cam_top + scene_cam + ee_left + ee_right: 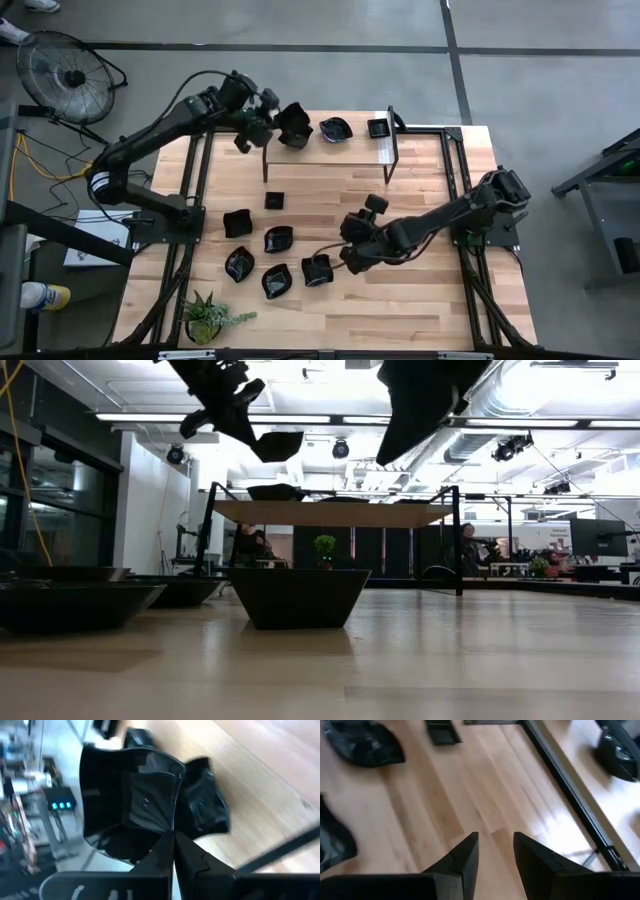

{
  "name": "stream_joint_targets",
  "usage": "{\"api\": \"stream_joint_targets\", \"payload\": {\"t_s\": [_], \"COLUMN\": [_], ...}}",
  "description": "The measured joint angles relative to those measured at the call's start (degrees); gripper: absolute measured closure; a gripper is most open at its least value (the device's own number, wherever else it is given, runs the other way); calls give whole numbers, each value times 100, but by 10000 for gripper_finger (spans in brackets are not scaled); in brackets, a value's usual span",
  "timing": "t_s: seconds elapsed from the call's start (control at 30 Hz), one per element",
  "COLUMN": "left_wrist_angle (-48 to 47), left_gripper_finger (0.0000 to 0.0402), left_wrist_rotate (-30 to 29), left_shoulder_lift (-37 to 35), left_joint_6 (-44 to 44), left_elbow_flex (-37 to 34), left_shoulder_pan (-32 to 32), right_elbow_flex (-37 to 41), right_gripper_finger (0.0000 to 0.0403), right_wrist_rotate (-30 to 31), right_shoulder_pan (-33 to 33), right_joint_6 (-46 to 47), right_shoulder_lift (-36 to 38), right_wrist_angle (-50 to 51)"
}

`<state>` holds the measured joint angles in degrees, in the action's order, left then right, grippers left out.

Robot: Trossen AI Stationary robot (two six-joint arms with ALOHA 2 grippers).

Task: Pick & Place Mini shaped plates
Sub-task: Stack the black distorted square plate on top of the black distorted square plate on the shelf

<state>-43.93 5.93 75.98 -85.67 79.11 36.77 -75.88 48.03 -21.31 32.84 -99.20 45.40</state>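
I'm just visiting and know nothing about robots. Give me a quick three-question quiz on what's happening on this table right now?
1. True or false: the left gripper holds a black plate above the raised shelf.
2. What is between the right gripper's fingers? A) a plate B) nothing C) the plant
3. Which table corner has the potted plant?

Key:
1. True.
2. B; it is open over bare wood.
3. In the overhead view, the lower left, on the left arm's side.
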Motion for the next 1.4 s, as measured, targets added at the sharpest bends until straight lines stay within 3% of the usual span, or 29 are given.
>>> {"api": "stream_joint_targets", "payload": {"t_s": [0.27,0.43,0.8,1.03,1.4], "left_wrist_angle": [-266,-266,-302,-445,-643], "left_gripper_finger": [401,401,401,401,401], "left_wrist_rotate": [-246,-945,-1707,-2041,-2000], "left_shoulder_lift": [389,588,657,702,817], "left_joint_6": [1660,2370,3083,3577,3663], "left_elbow_flex": [192,192,195,195,195], "left_shoulder_pan": [-160,-381,-1072,-1169,-1167], "right_elbow_flex": [2,4,31,434,634], "right_gripper_finger": [285,285,285,285,285], "right_wrist_rotate": [172,334,406,246,113], "right_shoulder_pan": [154,88,17,17,17], "right_joint_6": [1169,1471,1476,1478,1474], "right_shoulder_lift": [0,0,0,2,7], "right_wrist_angle": [1133,1361,1306,901,609]}}
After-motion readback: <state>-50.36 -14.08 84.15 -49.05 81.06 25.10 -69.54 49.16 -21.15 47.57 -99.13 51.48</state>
